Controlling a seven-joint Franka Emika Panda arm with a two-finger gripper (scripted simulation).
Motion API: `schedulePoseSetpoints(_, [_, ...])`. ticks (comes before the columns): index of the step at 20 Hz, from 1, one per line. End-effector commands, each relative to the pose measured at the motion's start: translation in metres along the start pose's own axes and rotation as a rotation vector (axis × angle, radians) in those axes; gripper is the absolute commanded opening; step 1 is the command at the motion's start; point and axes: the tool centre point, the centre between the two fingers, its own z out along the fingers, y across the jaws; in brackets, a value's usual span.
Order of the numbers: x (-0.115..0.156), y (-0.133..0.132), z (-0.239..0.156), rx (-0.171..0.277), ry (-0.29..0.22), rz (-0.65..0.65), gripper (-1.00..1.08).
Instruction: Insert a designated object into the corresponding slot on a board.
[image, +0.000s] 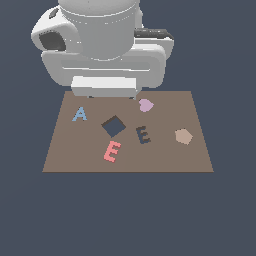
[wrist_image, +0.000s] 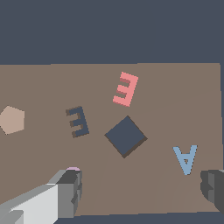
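Observation:
The salmon-red letter E (image: 112, 151) lies flat on the brown board (image: 65, 160), near its front edge; it also shows in the wrist view (wrist_image: 126, 89). The dark navy E-shaped slot (image: 143, 134) is just to the exterior view's right of it and a little further back, and shows in the wrist view too (wrist_image: 78, 121). My gripper (wrist_image: 140, 192) is open and empty, its fingers (wrist_image: 70, 190) spread wide, high above the board's back part. In the exterior view the arm's body (image: 102, 45) hides the fingers.
A dark diamond-shaped square recess (image: 113, 126) lies between the red E and a light blue letter A (image: 79, 114). A pink heart piece (image: 145, 105) sits at the back and a tan pentagon (image: 183, 136) on the exterior view's right.

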Motion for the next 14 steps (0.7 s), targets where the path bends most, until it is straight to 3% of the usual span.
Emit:
schedulePoseSetpoints(1, [0.0, 0.0, 0.0, 0.0, 0.0, 0.0, 1.0])
schedulePoseSetpoints(14, [0.022, -0.002, 0.033, 0.002, -0.005, 0.077, 1.0])
